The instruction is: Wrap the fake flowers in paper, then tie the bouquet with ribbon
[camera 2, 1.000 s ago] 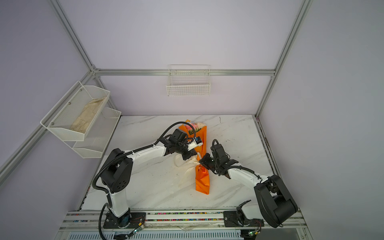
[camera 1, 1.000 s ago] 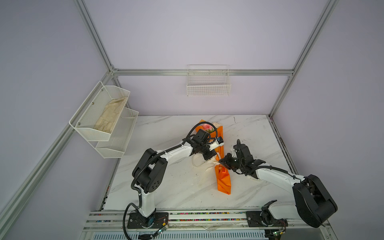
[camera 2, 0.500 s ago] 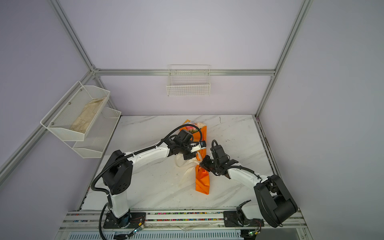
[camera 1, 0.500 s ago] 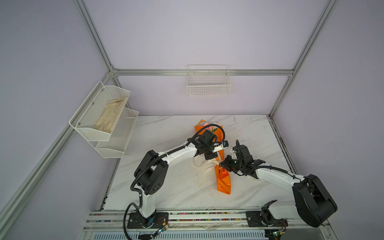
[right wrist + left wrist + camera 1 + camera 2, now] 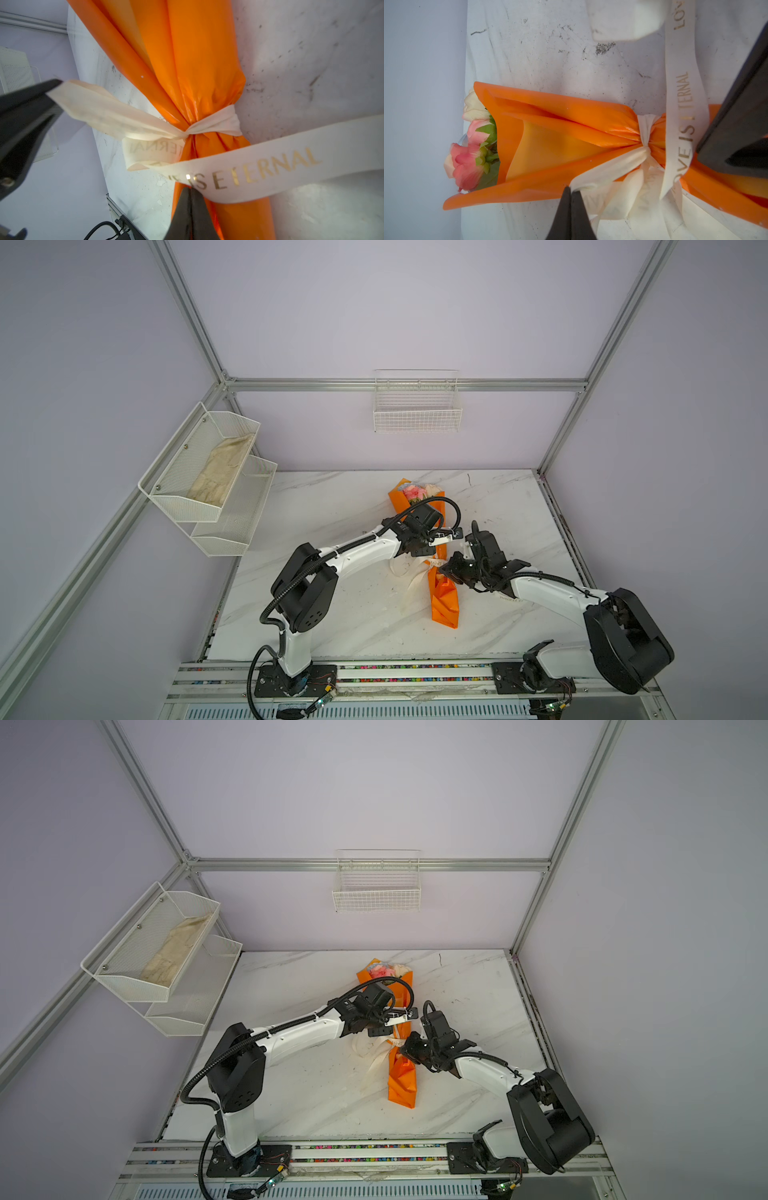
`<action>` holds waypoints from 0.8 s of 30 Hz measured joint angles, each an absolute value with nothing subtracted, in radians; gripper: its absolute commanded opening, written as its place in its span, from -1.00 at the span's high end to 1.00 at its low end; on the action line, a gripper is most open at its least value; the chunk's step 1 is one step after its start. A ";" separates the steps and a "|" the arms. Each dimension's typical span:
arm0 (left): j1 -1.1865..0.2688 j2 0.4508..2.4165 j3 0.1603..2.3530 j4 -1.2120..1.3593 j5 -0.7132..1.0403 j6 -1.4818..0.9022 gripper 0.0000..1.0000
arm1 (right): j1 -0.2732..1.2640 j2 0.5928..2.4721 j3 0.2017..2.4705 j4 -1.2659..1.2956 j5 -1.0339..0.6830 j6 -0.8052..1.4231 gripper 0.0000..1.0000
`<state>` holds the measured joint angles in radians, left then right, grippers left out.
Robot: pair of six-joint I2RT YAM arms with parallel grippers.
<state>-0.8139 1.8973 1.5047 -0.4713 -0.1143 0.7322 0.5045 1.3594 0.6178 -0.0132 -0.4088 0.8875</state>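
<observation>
Tensioning the ribbon (image 5: 270,166) tails over the bouquet (image 5: 550,141).
Over the last second our left gripper (image 5: 572,193) turned and shifted slightly, while the right gripper (image 5: 190,192) stayed shut. Both now have jaws together: left clamped on a plain ribbon tail, right apparently nipping the printed tail's edge. The bouquet lies flat on the table (image 5: 550,52) just under both tools, cinched neck between them. The knot (image 5: 646,145) sits snug just ahead of the left tips. We judge the first tie set and the second not yet made.
</observation>
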 measured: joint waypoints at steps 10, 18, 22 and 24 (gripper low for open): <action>-0.813 1.896 1.509 -0.464 -0.109 0.731 1.00 | 0.505 1.359 0.606 -0.010 -0.411 0.893 0.84; -0.822 1.880 1.509 -0.432 -0.162 0.813 1.00 | 0.505 1.306 0.583 0.043 -0.411 0.932 0.80; -0.828 1.853 1.509 -0.409 -0.167 0.843 1.00 | 0.504 1.278 0.581 0.077 -0.406 0.949 0.79; -0.831 1.847 1.509 -0.408 -0.167 0.853 1.00 | 0.504 1.275 0.575 0.094 -0.407 0.957 0.79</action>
